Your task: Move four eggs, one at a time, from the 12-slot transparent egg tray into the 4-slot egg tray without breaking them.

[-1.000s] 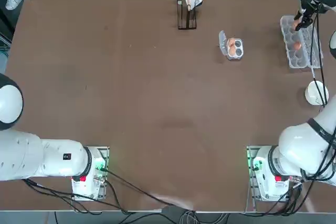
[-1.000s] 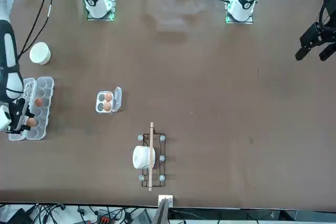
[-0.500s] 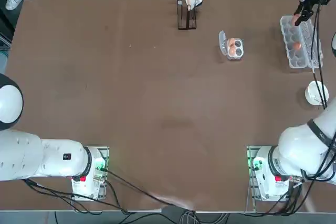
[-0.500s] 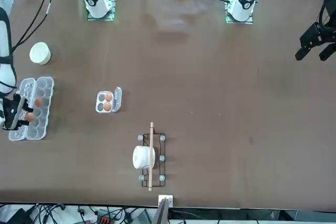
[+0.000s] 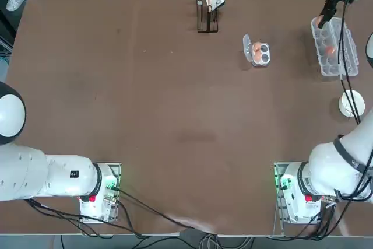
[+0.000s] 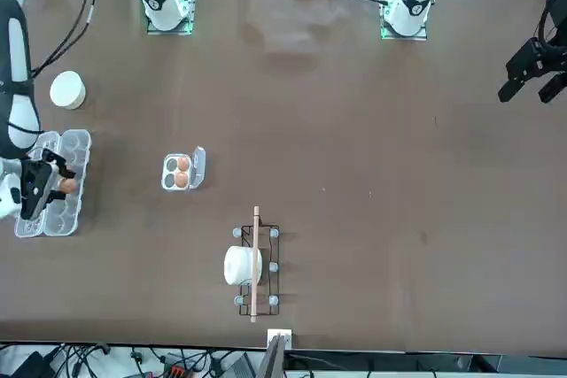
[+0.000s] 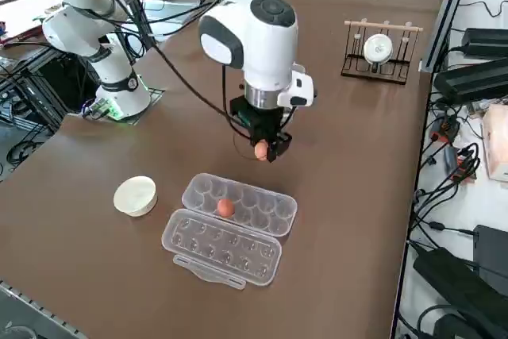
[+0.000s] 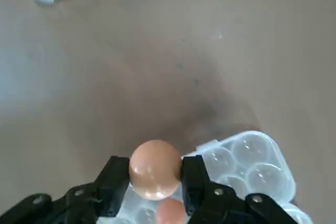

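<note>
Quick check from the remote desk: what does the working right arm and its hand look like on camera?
The right arm has glossy white rounded shells with dark grey joint bands, and black cables trail along it. Its hand is a black two-finger unit under a white wrist block; the fingers are matte black, angular and blocky.

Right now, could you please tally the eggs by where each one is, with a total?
Held in the right gripper jaws, above the table: 1 egg
In the 12-slot transparent egg tray: 1 egg
In the 4-slot egg tray: 2 eggs
Total: 4 eggs
</note>
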You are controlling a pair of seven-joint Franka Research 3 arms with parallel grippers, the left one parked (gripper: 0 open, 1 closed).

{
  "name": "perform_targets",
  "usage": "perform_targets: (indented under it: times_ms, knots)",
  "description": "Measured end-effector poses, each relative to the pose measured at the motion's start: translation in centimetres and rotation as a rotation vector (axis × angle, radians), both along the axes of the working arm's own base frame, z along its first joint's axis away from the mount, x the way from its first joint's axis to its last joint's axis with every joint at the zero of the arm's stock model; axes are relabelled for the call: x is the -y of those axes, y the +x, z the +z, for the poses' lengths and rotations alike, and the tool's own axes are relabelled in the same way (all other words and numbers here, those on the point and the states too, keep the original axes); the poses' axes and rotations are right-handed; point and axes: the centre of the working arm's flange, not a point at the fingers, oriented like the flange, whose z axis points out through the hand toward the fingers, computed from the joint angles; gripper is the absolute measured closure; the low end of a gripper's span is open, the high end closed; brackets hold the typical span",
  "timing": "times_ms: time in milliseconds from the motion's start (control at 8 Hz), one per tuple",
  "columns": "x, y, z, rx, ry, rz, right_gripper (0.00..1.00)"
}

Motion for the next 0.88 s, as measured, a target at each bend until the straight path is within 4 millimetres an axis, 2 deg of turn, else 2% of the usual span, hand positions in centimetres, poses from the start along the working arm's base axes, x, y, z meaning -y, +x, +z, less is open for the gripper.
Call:
perform_targets:
  times_ms: [500,875]
  knots:
    - [-8.1,-1.4,0.7,-0.028,-0.019,-0.243,0.43]
    - [-13.8,-2.9,-0.2,-0.011,-0.059,-0.412,0.43]
